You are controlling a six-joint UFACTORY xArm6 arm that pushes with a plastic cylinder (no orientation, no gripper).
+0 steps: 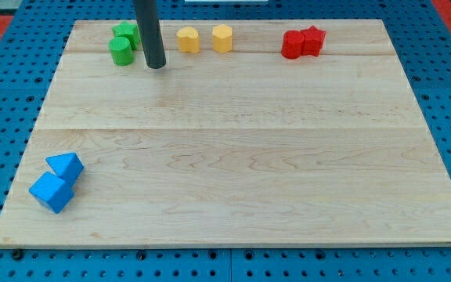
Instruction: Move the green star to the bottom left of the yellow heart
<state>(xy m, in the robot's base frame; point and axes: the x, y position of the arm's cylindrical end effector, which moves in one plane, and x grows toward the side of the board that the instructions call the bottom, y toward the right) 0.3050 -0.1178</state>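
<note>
Rod only on this rig, no gripper fitted, so nothing is opened, closed or held; my tip (156,66) rests on the bench (233,157) near the view's top, just to the right of the two green blocks. The nearer one (120,51) looks round; the one behind it (128,33), partly hidden by the rod, looks like the green star, though I cannot be sure of the shape. Yellow pair sits right of the tip; the yellow heart (188,39) seems the nearer, the other yellow block (222,37) beyond it. Red pair (302,42) far right; blue pair (56,182) bottom left, out of the way.

Risks, as I judge them: tip sits between star and heart, so a push from here sends the star away; greens are touching, so the round one may drag along; overshoot nudges the heart.
</note>
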